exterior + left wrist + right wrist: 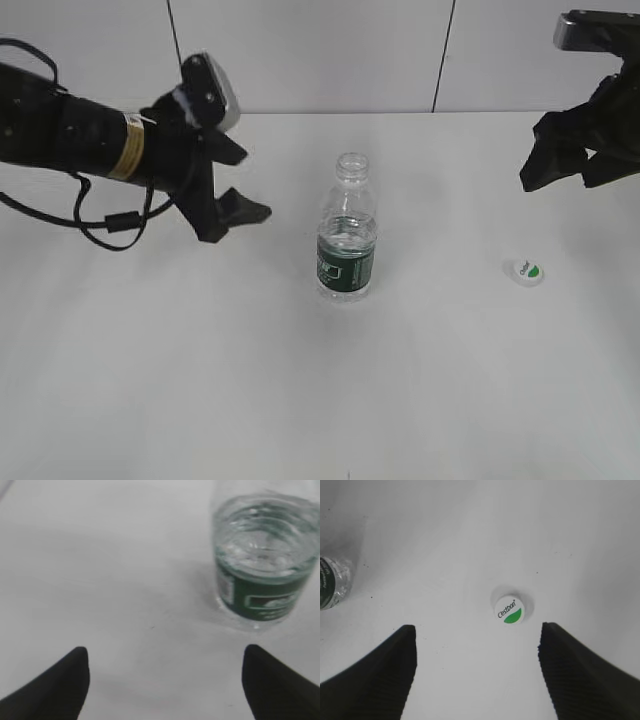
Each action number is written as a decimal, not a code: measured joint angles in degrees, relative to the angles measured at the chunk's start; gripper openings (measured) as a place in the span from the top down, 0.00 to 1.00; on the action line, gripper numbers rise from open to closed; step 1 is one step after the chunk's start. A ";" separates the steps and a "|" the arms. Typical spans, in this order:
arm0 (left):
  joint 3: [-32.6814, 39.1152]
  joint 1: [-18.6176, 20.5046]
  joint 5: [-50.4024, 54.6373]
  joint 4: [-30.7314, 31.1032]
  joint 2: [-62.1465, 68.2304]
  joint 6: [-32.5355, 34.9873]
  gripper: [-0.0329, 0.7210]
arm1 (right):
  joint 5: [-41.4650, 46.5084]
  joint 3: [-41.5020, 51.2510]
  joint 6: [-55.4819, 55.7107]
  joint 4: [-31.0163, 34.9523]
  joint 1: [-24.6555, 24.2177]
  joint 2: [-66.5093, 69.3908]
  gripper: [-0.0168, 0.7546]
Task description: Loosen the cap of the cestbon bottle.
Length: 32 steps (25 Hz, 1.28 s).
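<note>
open table [200,380] around lone bottle [347,240]

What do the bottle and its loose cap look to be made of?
Cestbon bottle: clear, glossy thin plastic, judging by the see-through ribbed walls; its green label band looks like printed film. Cap: opaque white plastic, probably smooth, with green print on top.

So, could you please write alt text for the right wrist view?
A white cap with a green mark lies alone on the white table, between the open right gripper's dark fingers. The bottle's edge shows at far left.
</note>
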 joint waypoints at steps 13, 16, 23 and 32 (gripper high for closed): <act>0.11 0.06 44.93 -15.29 -8.56 -8.12 0.25 | 0.43 0.00 -0.11 -1.00 0.00 -3.78 0.23; 0.11 0.11 53.02 -26.07 -9.76 -1.44 0.25 | 0.95 0.00 -0.19 -1.94 0.00 -3.90 0.23; 0.11 0.11 65.68 -55.85 -11.88 25.12 0.25 | 1.90 0.00 -0.19 -4.98 0.00 -3.89 0.23; 0.11 0.11 83.26 -71.44 -12.34 38.21 0.25 | 7.91 0.00 0.22 -6.37 0.00 -3.89 0.23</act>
